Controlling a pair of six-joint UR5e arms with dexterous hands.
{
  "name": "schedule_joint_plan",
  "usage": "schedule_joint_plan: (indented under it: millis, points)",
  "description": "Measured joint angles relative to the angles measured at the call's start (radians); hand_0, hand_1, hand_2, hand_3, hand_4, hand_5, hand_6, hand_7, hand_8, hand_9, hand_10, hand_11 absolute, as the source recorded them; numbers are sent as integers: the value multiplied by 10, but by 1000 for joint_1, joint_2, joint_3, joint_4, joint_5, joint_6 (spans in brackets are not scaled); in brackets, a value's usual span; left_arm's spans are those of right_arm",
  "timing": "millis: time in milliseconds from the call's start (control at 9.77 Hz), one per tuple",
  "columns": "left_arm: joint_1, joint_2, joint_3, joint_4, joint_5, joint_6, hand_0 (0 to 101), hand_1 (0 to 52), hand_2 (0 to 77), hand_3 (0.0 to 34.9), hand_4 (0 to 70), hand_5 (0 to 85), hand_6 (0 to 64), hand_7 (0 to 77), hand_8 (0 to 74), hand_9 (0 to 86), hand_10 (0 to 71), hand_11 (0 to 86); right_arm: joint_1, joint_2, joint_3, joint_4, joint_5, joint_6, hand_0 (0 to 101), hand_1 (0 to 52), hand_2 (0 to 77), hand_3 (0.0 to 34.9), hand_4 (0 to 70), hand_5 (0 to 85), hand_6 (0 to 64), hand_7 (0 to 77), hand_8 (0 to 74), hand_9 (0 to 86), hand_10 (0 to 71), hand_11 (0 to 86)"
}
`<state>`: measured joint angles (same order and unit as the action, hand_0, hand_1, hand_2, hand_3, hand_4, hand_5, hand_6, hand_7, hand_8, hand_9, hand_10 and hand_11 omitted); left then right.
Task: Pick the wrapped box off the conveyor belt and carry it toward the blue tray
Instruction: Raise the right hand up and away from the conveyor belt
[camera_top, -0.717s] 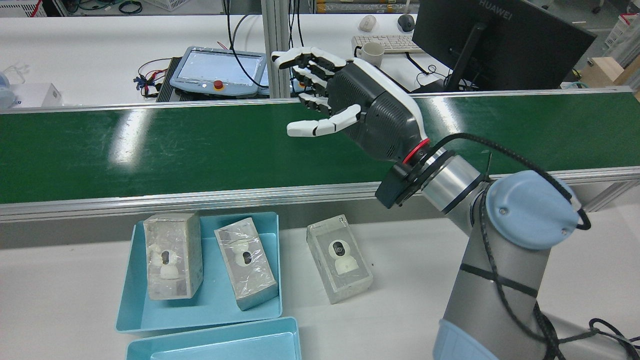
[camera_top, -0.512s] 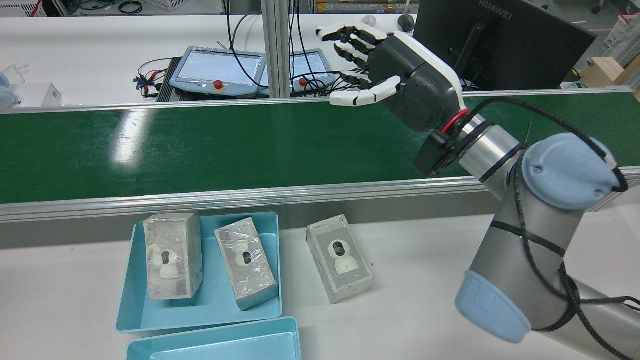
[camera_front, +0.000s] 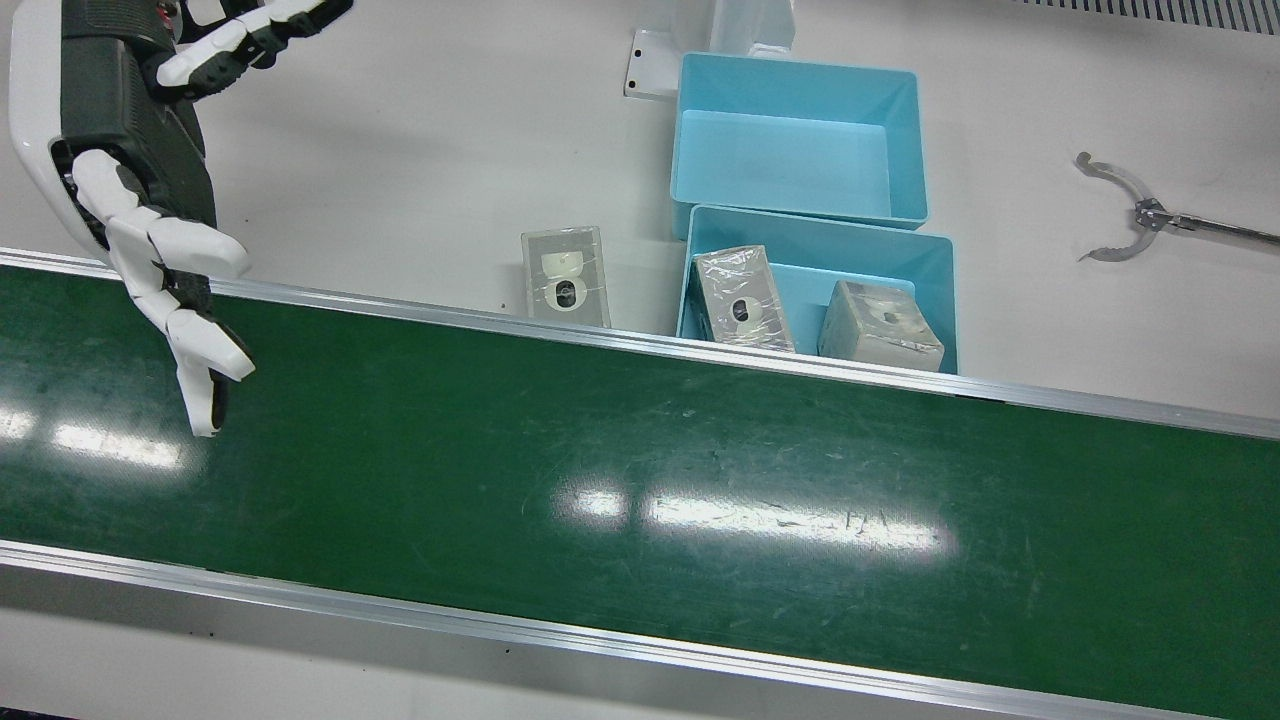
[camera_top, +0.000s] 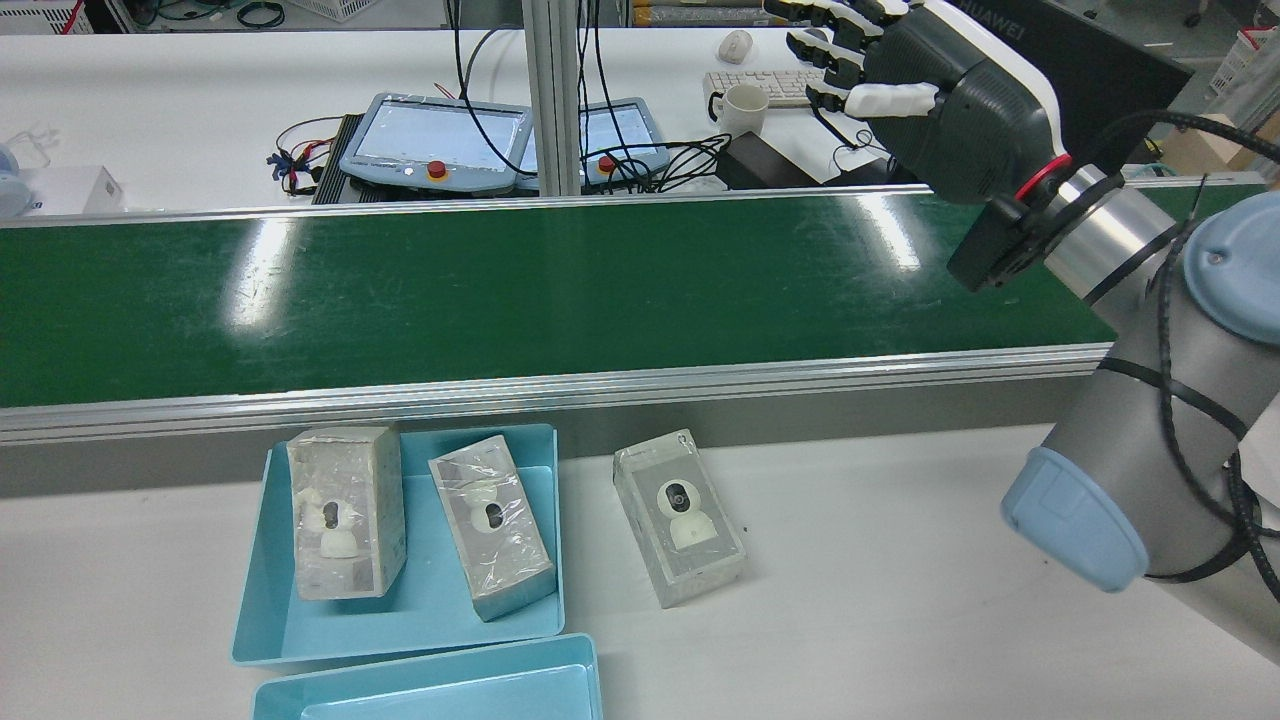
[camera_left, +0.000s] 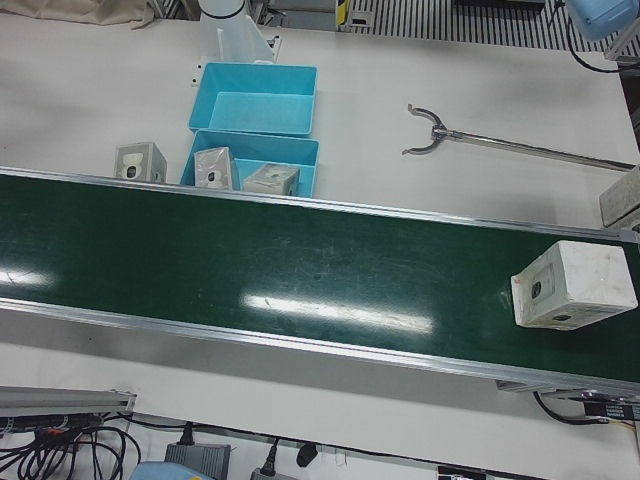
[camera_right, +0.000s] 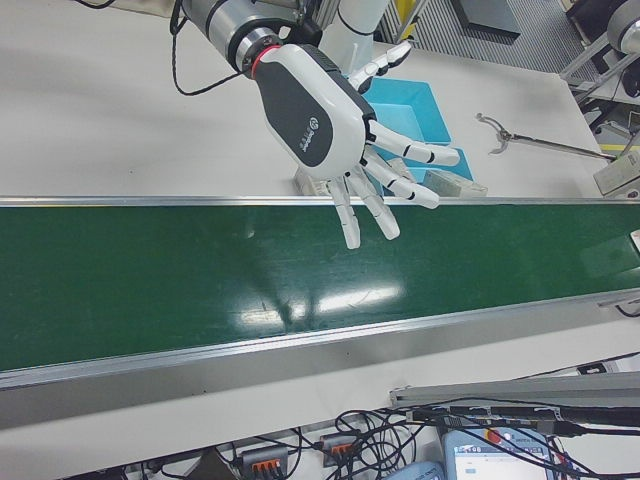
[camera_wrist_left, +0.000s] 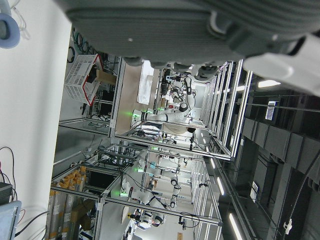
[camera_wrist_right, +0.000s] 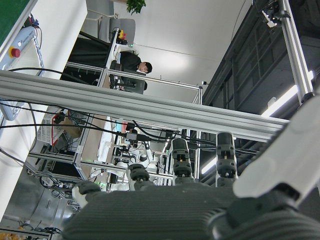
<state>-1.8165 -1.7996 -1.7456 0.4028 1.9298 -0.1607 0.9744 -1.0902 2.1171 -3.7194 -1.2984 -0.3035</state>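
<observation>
Green conveyor belt (camera_left: 250, 260) carries the wrapped box (camera_left: 574, 285) at its end. The right robot hand (camera_right: 345, 125) hovers spread and empty above the belt; beyond, on the bench (camera_top: 850, 560), the blue tray (camera_top: 260, 600) holds two boxes. The left robot hand is open and empty.

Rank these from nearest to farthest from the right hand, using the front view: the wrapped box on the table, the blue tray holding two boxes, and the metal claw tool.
Measured from the right hand, at the view's left:
1. Wrapped box on the table, just beside the belt's rail.
2. Blue tray holding two boxes, right of that box.
3. Metal claw tool, far right.
</observation>
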Motion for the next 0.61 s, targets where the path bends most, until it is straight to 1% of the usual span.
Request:
schedule_joint_plan:
  millis: [102, 205, 307, 409, 512, 614]
  points:
    - [0, 0, 0, 0, 0, 0, 0, 0, 11, 0, 0, 5, 0, 5, 0, 0, 5, 0, 22, -5, 4, 0, -40, -4, 265, 11, 22, 298, 104, 115, 0, 164, 60, 16, 0, 16]
    - [0, 0, 0, 0, 0, 0, 0, 0, 11, 0, 0, 5, 0, 5, 5, 0, 5, 0, 46, -19, 6, -1, -71, -16, 362, 16, 22, 296, 49, 82, 0, 164, 0, 16, 0, 16]
    - [0, 0, 0, 0, 0, 0, 0, 0, 5, 0, 0, 5, 0, 5, 5, 0, 5, 0, 61, -42, 6, -1, -85, -25, 423, 16, 27, 297, 44, 158, 0, 164, 0, 33, 5, 11]
    - [0, 0, 0, 0, 0, 0, 0, 0, 5, 0, 0, 5, 0, 5, 5, 0, 5, 0, 80, -73, 7, -2, -94, -30, 423, 16, 27, 297, 44, 158, 0, 164, 0, 33, 5, 11]
    - [0, 0, 0, 0, 0, 0, 0, 0, 5, 0, 5, 11, 0, 5, 5, 5, 5, 0, 99, -103, 8, -2, -97, -21, 408, 60, 65, 298, 11, 185, 0, 164, 0, 54, 11, 11]
    - [0, 0, 0, 0, 0, 0, 0, 0, 5, 0, 5, 11, 0, 5, 5, 5, 5, 0, 120, -138, 3, 0, -98, 5, 408, 60, 65, 298, 11, 185, 0, 164, 0, 54, 11, 11]
